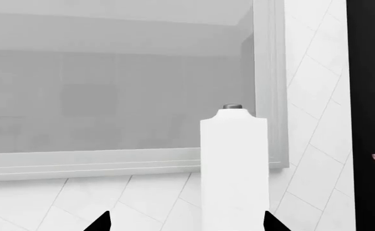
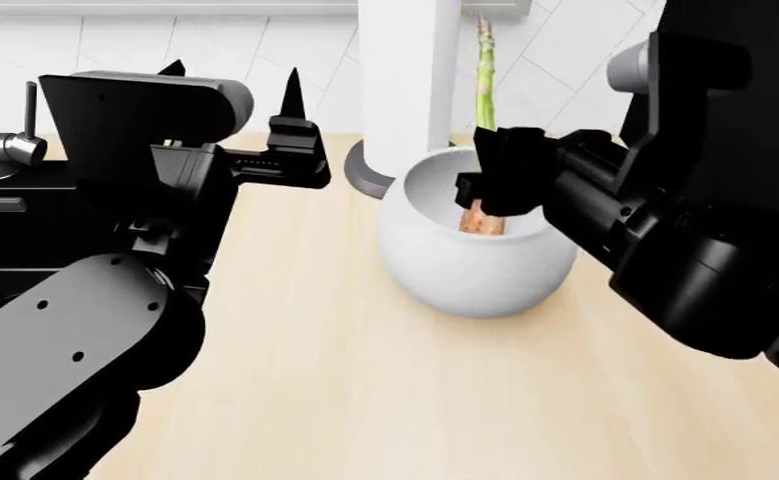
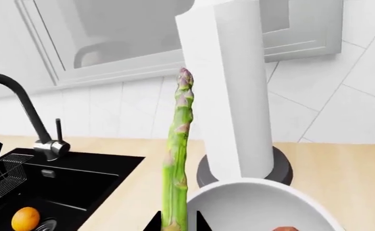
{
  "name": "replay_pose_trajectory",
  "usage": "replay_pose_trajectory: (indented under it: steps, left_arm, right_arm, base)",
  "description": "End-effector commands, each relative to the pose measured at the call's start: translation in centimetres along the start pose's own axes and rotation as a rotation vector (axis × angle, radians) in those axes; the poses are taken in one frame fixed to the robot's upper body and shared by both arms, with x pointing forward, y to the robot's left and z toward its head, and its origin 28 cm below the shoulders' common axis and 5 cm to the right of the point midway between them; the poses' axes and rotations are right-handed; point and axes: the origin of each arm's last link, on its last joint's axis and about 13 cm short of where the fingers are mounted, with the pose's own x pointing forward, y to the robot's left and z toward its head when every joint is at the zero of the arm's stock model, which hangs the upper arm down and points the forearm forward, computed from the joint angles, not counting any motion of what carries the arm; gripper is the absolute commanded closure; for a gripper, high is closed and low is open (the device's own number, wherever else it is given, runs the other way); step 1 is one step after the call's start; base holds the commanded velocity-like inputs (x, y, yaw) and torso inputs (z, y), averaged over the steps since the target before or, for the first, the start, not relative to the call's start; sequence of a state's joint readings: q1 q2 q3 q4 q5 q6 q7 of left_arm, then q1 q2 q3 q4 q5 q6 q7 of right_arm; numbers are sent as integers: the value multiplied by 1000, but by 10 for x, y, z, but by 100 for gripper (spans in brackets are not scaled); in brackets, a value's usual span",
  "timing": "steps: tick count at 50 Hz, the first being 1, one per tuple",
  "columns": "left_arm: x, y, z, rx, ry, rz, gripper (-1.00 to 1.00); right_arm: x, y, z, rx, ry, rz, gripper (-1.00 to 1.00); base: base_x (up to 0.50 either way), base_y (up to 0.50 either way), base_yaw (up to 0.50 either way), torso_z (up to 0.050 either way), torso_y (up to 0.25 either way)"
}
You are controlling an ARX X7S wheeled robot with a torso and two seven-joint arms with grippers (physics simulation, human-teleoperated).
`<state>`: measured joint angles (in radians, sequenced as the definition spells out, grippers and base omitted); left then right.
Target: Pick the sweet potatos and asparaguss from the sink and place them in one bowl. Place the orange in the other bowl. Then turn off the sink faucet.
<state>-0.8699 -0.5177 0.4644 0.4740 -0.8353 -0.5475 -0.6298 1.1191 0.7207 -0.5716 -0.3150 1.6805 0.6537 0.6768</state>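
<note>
An asparagus spear (image 2: 484, 75) is held upright, tip upward, by the right end effector (image 2: 503, 185), which is clenched on the lower stalk directly above the mouth of the white bowl (image 2: 476, 265). In the right wrist view the stalk (image 3: 177, 159) is seen gripped between the two dark fingertips (image 3: 154, 222), with the bowl rim (image 3: 239, 185) just beside it. A sweet potato (image 2: 480, 218) is seen inside the bowl, partly hidden by the end effector. A white paper-towel roll (image 2: 409, 70) on a grey base is set just behind the bowl on the pale wooden tabletop (image 2: 362, 400). The left end effector (image 2: 236, 85) is raised well apart from the bowl, on the sink side, with its fingertips spread and nothing between them. The black sink (image 3: 65, 187) lies beyond it; the orange (image 3: 25, 219) rests in the basin near the drain. The gooseneck faucet (image 3: 20, 103) stands at the rear edge of the sink.
</note>
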Motion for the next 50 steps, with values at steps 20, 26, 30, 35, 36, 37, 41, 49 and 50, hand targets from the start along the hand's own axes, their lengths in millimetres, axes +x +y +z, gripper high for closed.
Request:
replay_pose_trajectory:
  steps: [20,26,30,35,36,37,41,49,50]
  left_arm:
    - [1,1,2,1,-5,5,-100]
    - [1,1,2,-1,-7,4,-100]
    - [0,1,2,-2,-7,4,-100]
    - [0,2,1,-2,-5,6,-100]
    - [0,2,1,-3,-5,6,-100]
    - [0,2,1,-3,-5,6,-100]
    - [0,1,1,-3,-5,3,-100]
    - [0,0,0,-2,-3,1,-100]
    - [0,1,0,-2,-2,1,-100]
  right_arm:
    - [21,-10,-2,6,35,-25,100]
    - [23,-12,-4,11,42,-28,100]
    - [24,-13,-5,12,46,-31,100]
    - [25,-14,-6,15,50,-34,100]
    - [24,-14,-7,15,51,-35,100]
    - [24,-14,-7,15,52,-35,100]
    - [24,-15,-8,16,53,-38,100]
    - [25,-17,-10,19,56,-43,100]
    - [25,-17,-10,20,57,-44,100]
  base:
    - [0,0,0,0,0]
    - [0,0,0,0,0]
    - [0,0,0,0,0]
    - [0,0,0,0,0]
    - [0,0,0,0,0]
    - [0,0,0,0,0]
    - [0,0,0,0,0]
    - [0,0,0,0,0]
    - [0,0,0,0,0]
